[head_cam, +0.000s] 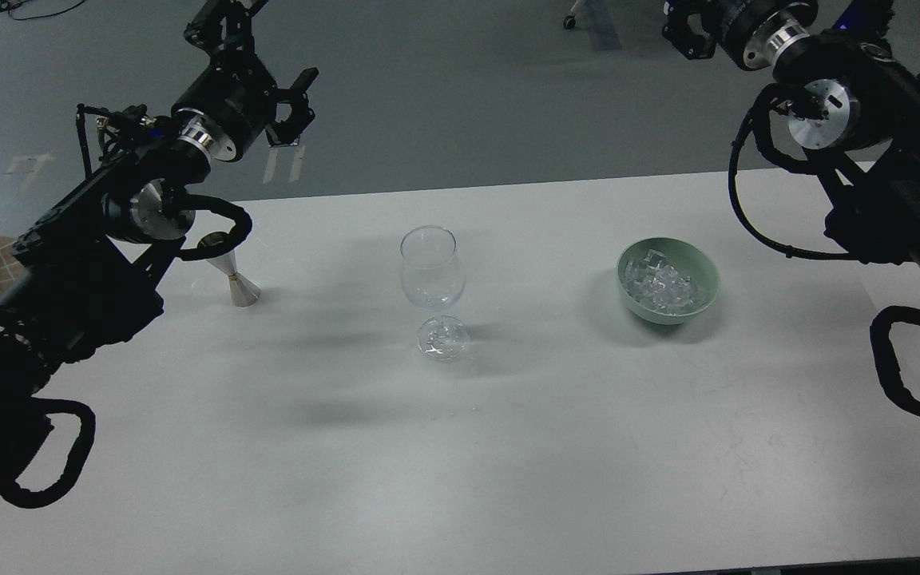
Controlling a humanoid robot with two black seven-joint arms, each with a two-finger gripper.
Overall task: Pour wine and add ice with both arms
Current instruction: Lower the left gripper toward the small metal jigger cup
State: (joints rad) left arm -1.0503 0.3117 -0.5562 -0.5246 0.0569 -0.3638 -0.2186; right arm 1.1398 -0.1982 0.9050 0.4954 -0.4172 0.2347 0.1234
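Observation:
A clear stemmed wine glass (432, 275) stands upright near the middle of the white table (508, 447), and its bowl looks empty. The ice (662, 287) is a heap of small clear cubes in a green bowl (703, 275) to the right of the glass. A steel jigger (234, 279) stands at the left, partly behind my left arm. Wine is out of view. My left gripper (284, 164) hangs above the table's far left edge, open, with nothing between its black fingers (271, 168). My right gripper (685, 32) is dark and cut off at the top edge.
My left arm's forearm (69, 271) and cable loops cover the table's left side. The right arm (891, 160) and its cables (899, 375) hang over the right edge. Grey floor lies beyond the far table edge.

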